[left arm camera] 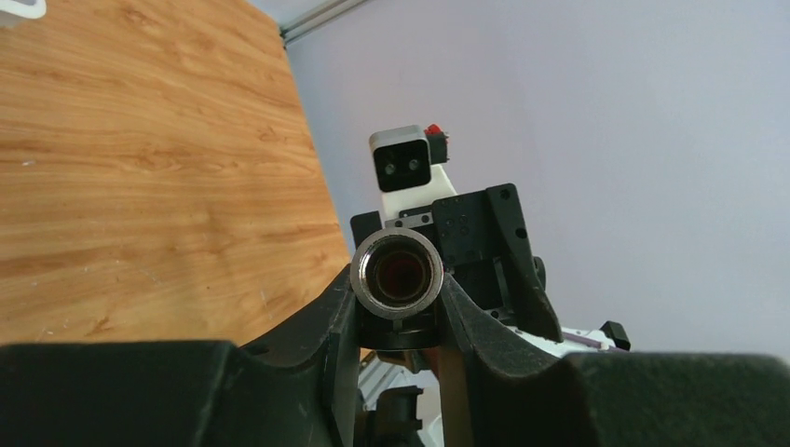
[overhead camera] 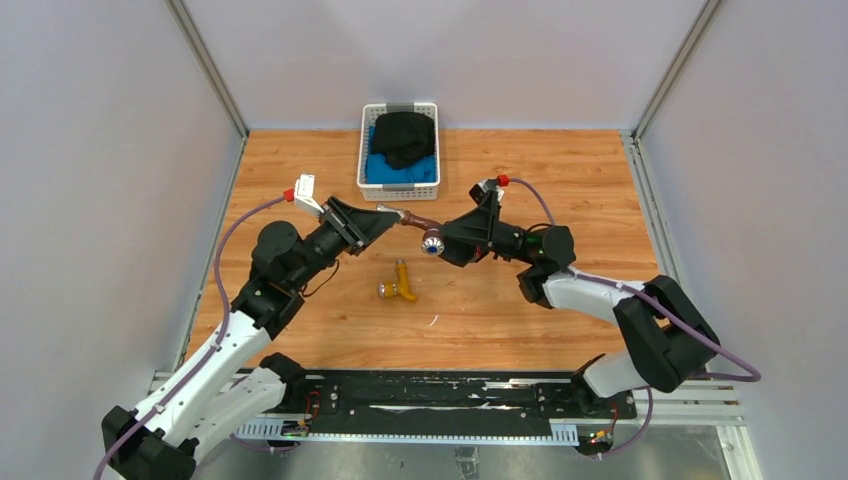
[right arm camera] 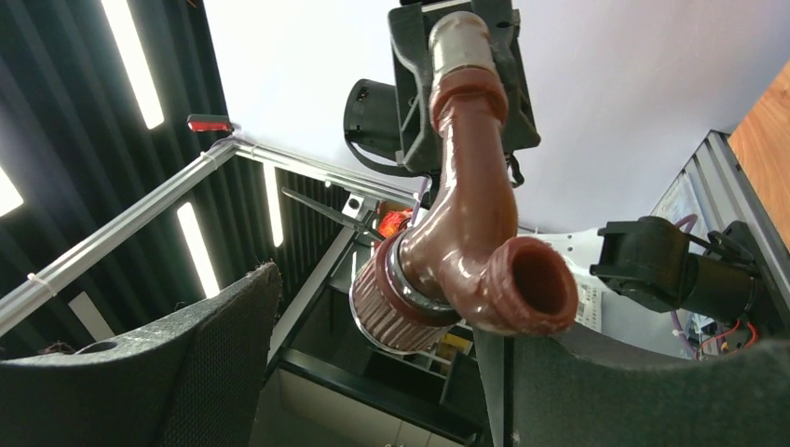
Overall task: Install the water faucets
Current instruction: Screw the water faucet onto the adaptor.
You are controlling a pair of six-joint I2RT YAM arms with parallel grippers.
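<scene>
The dark reddish-brown faucet point(overhead camera: 418, 222) hangs in the air between my two grippers, above the wooden table point(overhead camera: 520, 310). My left gripper point(overhead camera: 392, 215) is shut on its silvery end point(left arm camera: 398, 275), which faces the left wrist camera as an open ring. In the right wrist view the faucet point(right arm camera: 470, 214) shows its spout mouth and ribbed knob point(right arm camera: 396, 312). My right gripper point(right arm camera: 401, 307) is open around the knob end; one finger stands well clear, while the spout lies close over the other. The brass-yellow faucet point(overhead camera: 400, 284) lies on the table below.
A white basket point(overhead camera: 362, 150) with black and blue cloths stands at the back of the table. Grey walls close in the left, right and back sides. The black base rail point(overhead camera: 430, 395) runs along the near edge.
</scene>
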